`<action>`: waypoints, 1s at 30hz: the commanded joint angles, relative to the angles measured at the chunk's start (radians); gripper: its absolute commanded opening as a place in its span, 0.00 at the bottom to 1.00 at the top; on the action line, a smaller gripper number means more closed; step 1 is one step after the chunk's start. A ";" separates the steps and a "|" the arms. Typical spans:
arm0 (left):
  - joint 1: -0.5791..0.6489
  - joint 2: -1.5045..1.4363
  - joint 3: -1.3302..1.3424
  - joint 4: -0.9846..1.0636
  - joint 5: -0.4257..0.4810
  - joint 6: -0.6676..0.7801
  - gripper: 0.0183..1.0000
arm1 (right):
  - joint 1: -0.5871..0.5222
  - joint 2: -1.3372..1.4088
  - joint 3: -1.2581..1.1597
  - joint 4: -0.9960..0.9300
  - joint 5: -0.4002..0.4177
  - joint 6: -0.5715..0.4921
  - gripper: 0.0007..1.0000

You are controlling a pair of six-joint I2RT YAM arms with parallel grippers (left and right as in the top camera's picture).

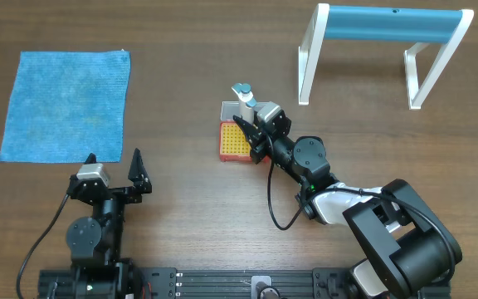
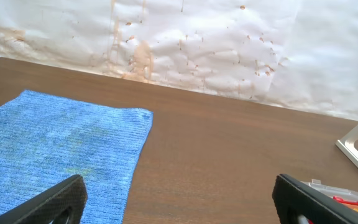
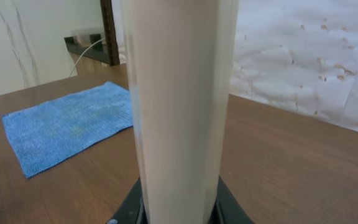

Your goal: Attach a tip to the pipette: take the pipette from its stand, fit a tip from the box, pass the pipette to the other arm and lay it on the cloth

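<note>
Bright, even light from above fills the room. The bench [image 1: 197,241] takes it evenly, with only soft, faint shadows beside the stand [image 1: 388,23]. Seen from the right wrist, the pipette [image 3: 179,93] looms close and blurred, the cloth [image 3: 67,130] beyond clearer.

place: lab | evidence: pipette [image 1: 243,91], tip box [image 1: 232,141] (on a wooden tabletop [image 1: 189,216])
</note>
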 commanded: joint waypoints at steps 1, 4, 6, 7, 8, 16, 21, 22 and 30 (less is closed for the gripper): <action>0.001 -0.007 -0.002 -0.006 -0.015 -0.005 0.96 | 0.006 0.034 -0.015 -0.050 -0.016 -0.014 0.08; 0.001 -0.007 -0.002 -0.006 -0.014 -0.005 0.96 | 0.006 0.050 -0.026 -0.045 -0.017 -0.014 0.08; 0.001 -0.007 -0.002 -0.006 -0.015 -0.005 0.96 | 0.006 0.050 -0.032 -0.040 -0.016 -0.014 0.08; 0.001 -0.007 -0.002 -0.006 -0.015 -0.005 0.96 | 0.006 0.051 -0.036 -0.042 -0.016 -0.014 0.08; 0.001 -0.007 -0.002 -0.006 -0.015 -0.005 0.96 | 0.006 0.051 -0.043 -0.043 -0.016 -0.014 0.08; 0.001 -0.007 -0.002 -0.006 -0.015 -0.005 0.96 | 0.006 0.074 -0.060 -0.060 -0.016 -0.015 0.08; 0.001 -0.007 -0.002 -0.006 -0.015 -0.005 0.96 | 0.006 0.098 -0.060 -0.058 -0.017 -0.014 0.08; 0.001 -0.007 -0.002 -0.006 -0.015 -0.005 0.96 | 0.007 0.101 -0.060 -0.056 -0.017 -0.014 0.08; 0.001 -0.007 -0.002 -0.006 -0.015 -0.005 0.96 | 0.006 0.055 -0.043 0.106 -0.017 -0.014 0.08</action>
